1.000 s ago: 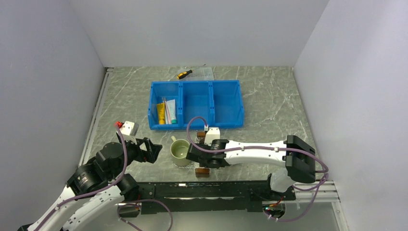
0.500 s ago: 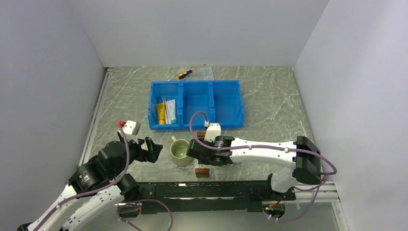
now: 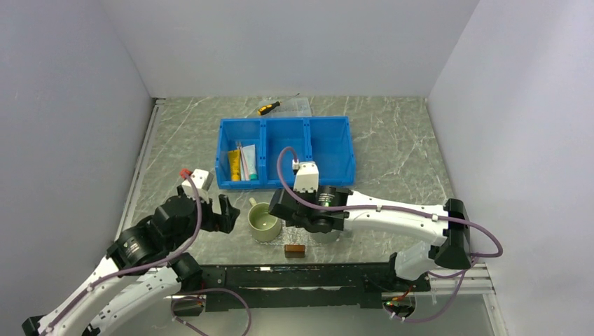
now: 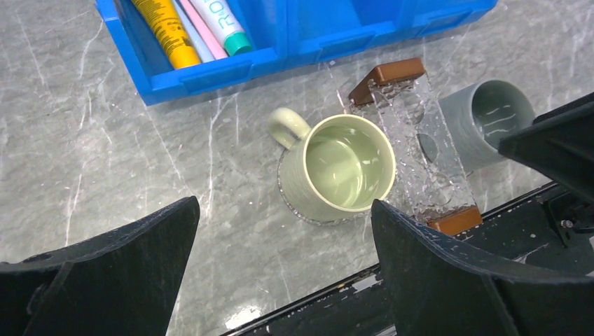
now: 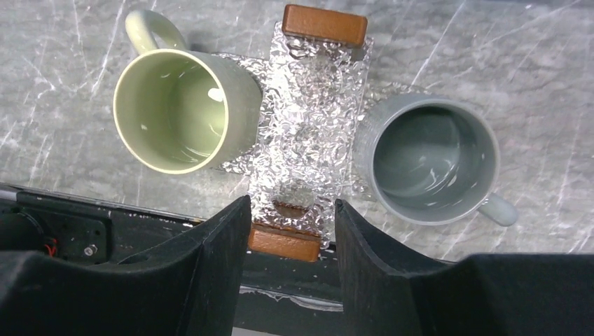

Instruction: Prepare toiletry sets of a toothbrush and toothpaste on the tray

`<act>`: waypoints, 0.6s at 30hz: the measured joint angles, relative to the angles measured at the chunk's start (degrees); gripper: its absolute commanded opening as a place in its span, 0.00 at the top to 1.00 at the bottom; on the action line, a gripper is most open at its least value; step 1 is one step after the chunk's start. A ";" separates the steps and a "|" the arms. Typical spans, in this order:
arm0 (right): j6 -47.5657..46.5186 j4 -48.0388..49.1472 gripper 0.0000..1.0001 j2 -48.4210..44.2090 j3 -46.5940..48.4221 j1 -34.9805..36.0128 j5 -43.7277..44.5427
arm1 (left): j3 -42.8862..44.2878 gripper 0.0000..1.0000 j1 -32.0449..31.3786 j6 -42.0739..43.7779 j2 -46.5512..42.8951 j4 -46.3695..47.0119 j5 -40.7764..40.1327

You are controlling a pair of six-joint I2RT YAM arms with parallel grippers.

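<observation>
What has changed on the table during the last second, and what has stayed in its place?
The right gripper rose above the tray and shifted a little toward the blue bin; its jaws are open and hold nothing. The left gripper, wide open, moved slightly toward the green mug. The tray, the green mug, the grey mug and the blue bin stayed put.

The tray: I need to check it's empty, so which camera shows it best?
Right wrist: the tray is seen from above, end to end, both handles showing and nothing lying in it. Left wrist shows it slanted. Top external shows only its near handle; the right arm hides the rest.
</observation>
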 measured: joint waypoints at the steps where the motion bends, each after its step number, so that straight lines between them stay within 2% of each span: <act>1: -0.61 -0.28 0.51 -0.20 0.44 0.00 0.44 | 0.70 0.01 0.00 -0.02 1.27 -0.35 -0.13; 13: -5.49 -0.48 0.52 -9.22 -0.42 0.00 3.23 | 12.70 0.01 0.31 0.13 19.08 -1.97 -2.80; 18: -6.69 0.98 0.52 -13.49 -4.50 0.00 3.02 | 17.16 0.03 4.02 0.90 25.83 -0.59 -0.39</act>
